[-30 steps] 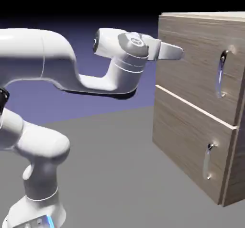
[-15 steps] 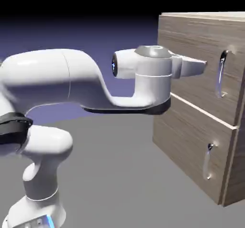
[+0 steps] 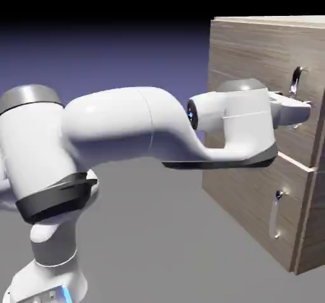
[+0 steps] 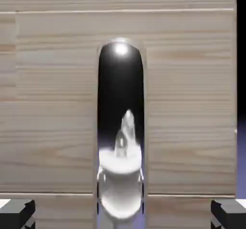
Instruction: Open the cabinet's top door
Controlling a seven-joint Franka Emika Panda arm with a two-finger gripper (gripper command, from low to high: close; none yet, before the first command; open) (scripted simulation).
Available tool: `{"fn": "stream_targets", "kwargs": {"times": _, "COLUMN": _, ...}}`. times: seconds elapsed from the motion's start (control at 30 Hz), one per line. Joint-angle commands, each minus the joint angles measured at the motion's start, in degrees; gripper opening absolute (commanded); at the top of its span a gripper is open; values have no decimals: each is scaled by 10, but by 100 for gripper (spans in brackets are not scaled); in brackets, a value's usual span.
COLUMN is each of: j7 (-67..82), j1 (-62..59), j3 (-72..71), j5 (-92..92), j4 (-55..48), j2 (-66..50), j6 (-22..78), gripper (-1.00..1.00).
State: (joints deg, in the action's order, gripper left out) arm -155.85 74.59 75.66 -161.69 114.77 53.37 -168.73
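Jaws stand apart, the top door's handle (image 4: 120, 127) centred between them.

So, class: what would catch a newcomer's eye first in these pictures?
The big white arm sweeps from the lower left, its gripper at the top door's silver handle on the wood-grain cabinet. In the hand view that handle fills the middle, between the two grey fingertips.

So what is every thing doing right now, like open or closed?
cabinet: upright, both front panels flush.
top door: closed.
top door's handle: not gripped yet, sits between the finger tips in the hand view.
lower panel: closed, handle untouched.
gripper: at the top handle, jaws apart on either side of the bar.
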Motion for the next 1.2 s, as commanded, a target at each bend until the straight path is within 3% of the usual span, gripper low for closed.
{"fn": "stream_targets", "kwargs": {"times": 0.0, "j7": 0, "j1": 0, "j3": 0, "j5": 0, "j4": 0, "j2": 0, "j6": 0, "gripper": -100}}
{"fn": "stream_targets", "kwargs": {"times": 0.17, "j7": -107, "j1": -77, "j3": -47, "j5": -41, "j4": 47, "j2": -56, "j6": 19, "gripper": -100}}
{"fn": "stream_targets", "kwargs": {"times": 0.63, "j7": -102, "j1": -368, "j3": -280, "j5": 92, "j4": 253, "j2": -63, "j6": 123, "gripper": -100}}
{"fn": "stream_targets", "kwargs": {"times": 0.93, "j7": -98, "j1": -554, "j3": -457, "j5": 206, "j4": 357, "j2": -32, "j6": 153, "gripper": -100}}
{"fn": "stream_targets", "kwargs": {"times": 1.17, "j7": -15, "j1": -651, "j3": -588, "j5": 376, "j4": 452, "j2": 60, "j6": 199, "gripper": -100}}
